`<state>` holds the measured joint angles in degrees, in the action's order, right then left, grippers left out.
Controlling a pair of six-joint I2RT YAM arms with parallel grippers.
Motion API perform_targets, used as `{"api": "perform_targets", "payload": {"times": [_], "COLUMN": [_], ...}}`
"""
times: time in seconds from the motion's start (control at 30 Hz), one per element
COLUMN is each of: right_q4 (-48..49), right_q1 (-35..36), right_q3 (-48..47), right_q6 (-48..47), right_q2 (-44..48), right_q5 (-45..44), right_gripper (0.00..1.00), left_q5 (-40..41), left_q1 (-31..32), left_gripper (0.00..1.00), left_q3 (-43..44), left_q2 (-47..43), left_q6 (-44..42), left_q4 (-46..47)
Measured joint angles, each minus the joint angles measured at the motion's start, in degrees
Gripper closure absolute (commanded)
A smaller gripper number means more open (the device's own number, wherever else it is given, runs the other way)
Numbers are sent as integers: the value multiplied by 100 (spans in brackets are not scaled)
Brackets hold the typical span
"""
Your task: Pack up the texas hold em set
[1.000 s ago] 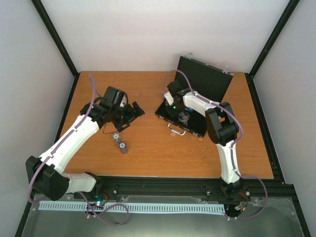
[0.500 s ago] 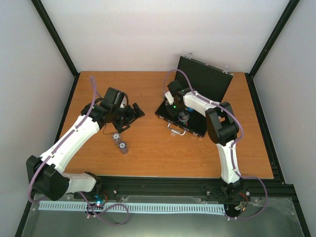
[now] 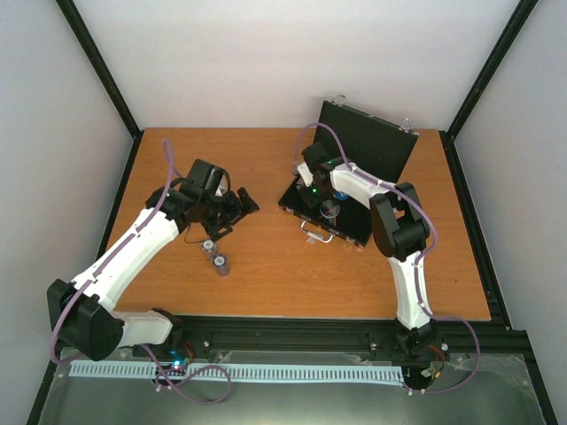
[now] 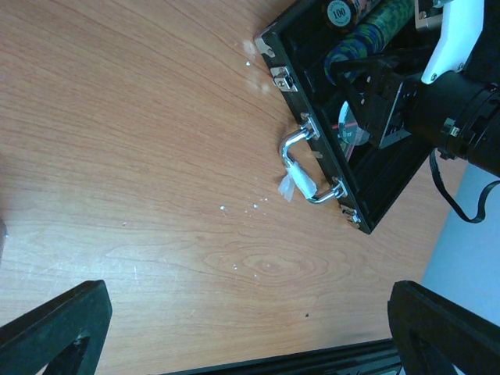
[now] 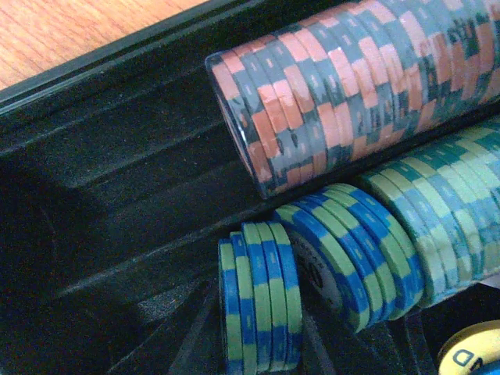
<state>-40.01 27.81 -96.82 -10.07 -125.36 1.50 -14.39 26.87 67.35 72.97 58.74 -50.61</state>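
Standing open on the right half of the table [image 3: 266, 292], the black case [image 3: 347, 227] was seen with its lid [image 3: 372, 146] raised toward the far edge. The right gripper [image 3: 308, 195] was lowered inside it, close over rows of chips [image 5: 351, 86]; its jaws were slightly spread. The left gripper [image 3: 232, 215] was held spread wide near 2 loose chip stacks [image 3: 215, 256], with bare wood left between these and the case.
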Motion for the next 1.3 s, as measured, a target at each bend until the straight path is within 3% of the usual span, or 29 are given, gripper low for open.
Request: {"api": "perform_targets", "payload": {"times": [0.33, 0.63, 0.83, 0.9, 1.0, 1.3], "right_q4": [-7, -79, -35, -31, -31, -151], "right_q1": [-31, -146, -208, -208, -210, -221], "right_q3": [37, 116, 146, 149, 151, 55], "right_q6": [2, 42, 90, 103, 181, 551], "right_q2": [83, 391, 581, 638, 756, 1469], "right_q5": [-24, -210, -208, -205, -227, -459], "right_gripper": [70, 54, 49, 39, 3, 0], "left_q5": [2, 2, 2, 2, 4, 236], "left_q1": [0, 0, 0, 0, 0, -4], "left_gripper": [0, 0, 0, 0, 0, 0], "left_q3": [-66, -127, -175, -208, -225, -225], "left_q2": [-101, -166, -201, -212, -214, -212], "left_q6": [20, 81, 85, 83, 63, -372], "left_q4": [-2, -2, -2, -2, -9, -431]}}
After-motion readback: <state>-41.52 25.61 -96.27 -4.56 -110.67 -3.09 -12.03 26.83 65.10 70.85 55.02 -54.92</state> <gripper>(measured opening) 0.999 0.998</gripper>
